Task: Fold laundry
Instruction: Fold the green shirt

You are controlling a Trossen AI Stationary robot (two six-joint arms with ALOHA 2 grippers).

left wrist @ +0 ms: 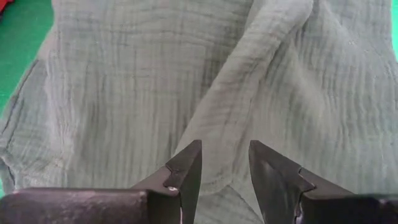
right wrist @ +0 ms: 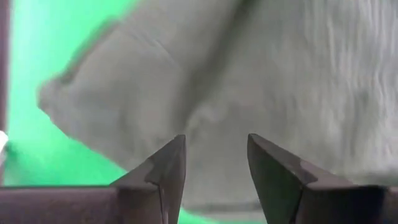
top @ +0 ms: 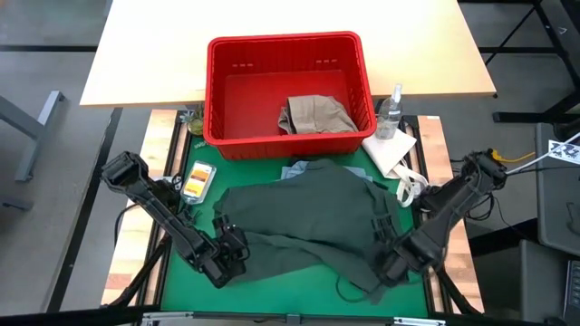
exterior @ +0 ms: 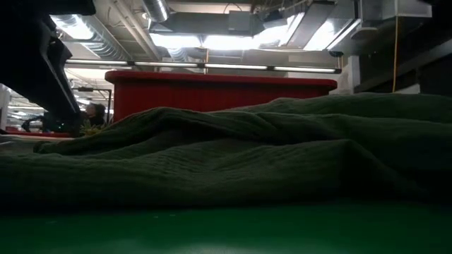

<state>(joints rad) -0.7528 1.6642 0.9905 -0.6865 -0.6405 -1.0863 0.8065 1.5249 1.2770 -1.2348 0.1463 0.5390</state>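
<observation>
A dark olive green garment [top: 304,217] lies spread and wrinkled on the green mat; in the low view the garment [exterior: 247,148] fills the foreground. Light blue denim [top: 297,169] peeks out from under its far edge. A beige khaki piece [top: 317,113] lies in the red basket. No dark navy jeans show. My left gripper [top: 234,243] is low at the garment's near left edge, open, with a raised fold [left wrist: 249,74] running toward its gap [left wrist: 225,146]. My right gripper [top: 385,237] is low over the garment's near right part, open [right wrist: 216,138]. My left gripper comes at the olive garment's near left edge [left wrist: 217,180] low and slanting, with a ridge of cloth lying in the gap; I cannot tell whether the fingers touch it. My right gripper hovers close over the garment's right part [right wrist: 261,93]; I cannot tell whether it touches.
The red basket [top: 217,91] stands at the mat's far edge. A white cloth [top: 391,149] and a spray bottle [top: 391,109] sit at the far right. A small yellow and white object [top: 197,179] lies at the left. Bare green mat [top: 272,290] shows near the front edge.
</observation>
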